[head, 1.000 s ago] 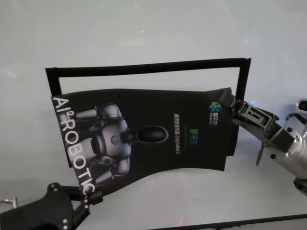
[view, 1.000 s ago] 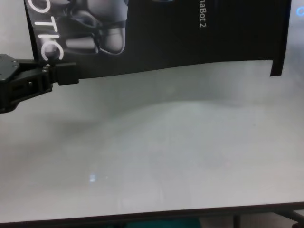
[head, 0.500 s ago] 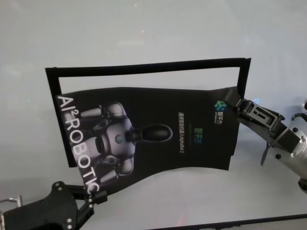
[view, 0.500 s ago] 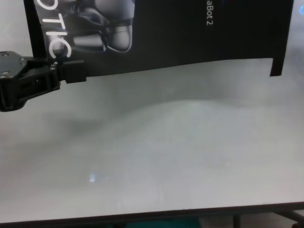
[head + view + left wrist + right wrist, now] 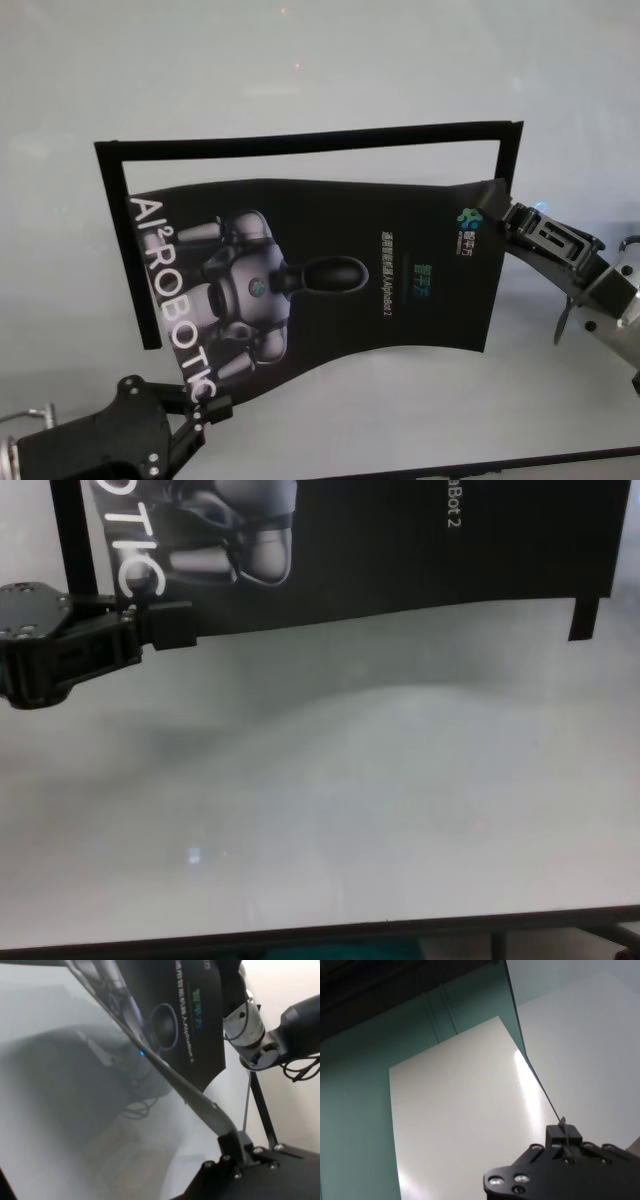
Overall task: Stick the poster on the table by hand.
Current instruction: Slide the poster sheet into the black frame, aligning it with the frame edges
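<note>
The bench [image 5: 300, 60] fills the head view, pale and smooth; both it and the chest view show the bench's dark near edge. On it lies a thin black rectangular outline [image 5: 300, 142], an open frame whose top bar and two side bars show, its right bar ending short near 3 o'clock.

The poster [image 5: 330, 280] hangs just above the bench in the middle of the head view, largely inside that outline. Its long axis runs from 9 to 3 o'clock, the "ROBOTIC" lettering along its left short edge reading down toward 6 o'clock, the printed robot's head pointing toward 3 o'clock. The sheet bows, its lower edge curving up in the middle; the chest view shows that edge clear of the bench, with a soft shadow beneath. The left wrist view shows the sheet edge-on, rising away from the bench, which the head view hides.

The left end effector [image 5: 205, 410], at 7 o'clock, pinches the poster's lower left corner. The right end effector [image 5: 497, 208], at 3 o'clock, is pressed together on the upper right corner; its wrist view shows the thin edge gripped between the fingers.
</note>
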